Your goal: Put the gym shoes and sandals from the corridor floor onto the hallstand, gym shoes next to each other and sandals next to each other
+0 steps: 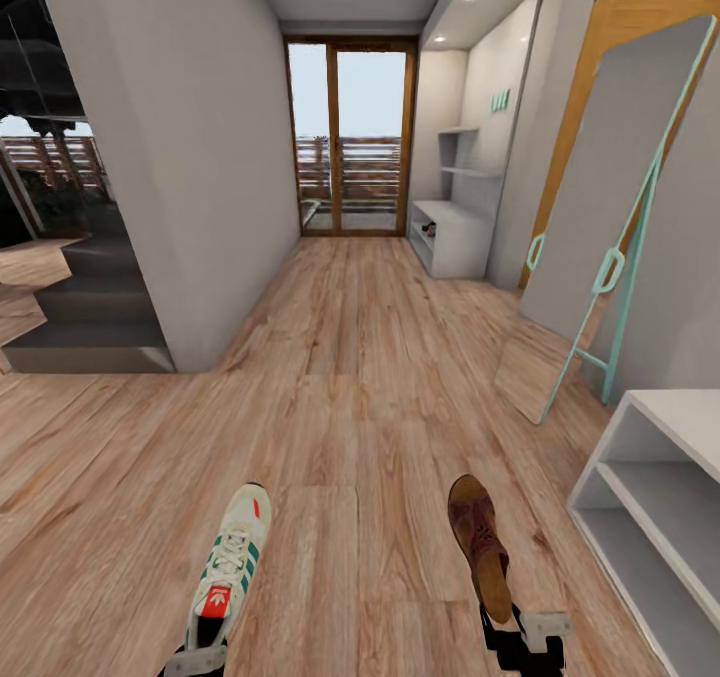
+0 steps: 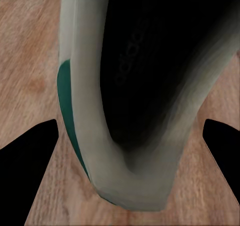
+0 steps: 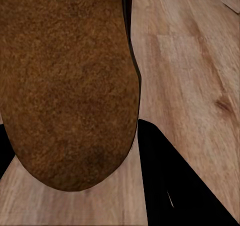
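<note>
Head view: high, facing down the corridor floor [image 1: 340, 357] toward far glass doors [image 1: 350, 137].
Wrist views: close above that floor, each behind held footwear.

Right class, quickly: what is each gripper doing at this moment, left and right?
Left gripper: closed on the white lace-up gym shoe with green stripes.
Right gripper: closed on the reddish-brown leather sandal.

matt wood-grain floor [image 1: 350, 377], rough leather sandal [image 3: 65, 86]
</note>
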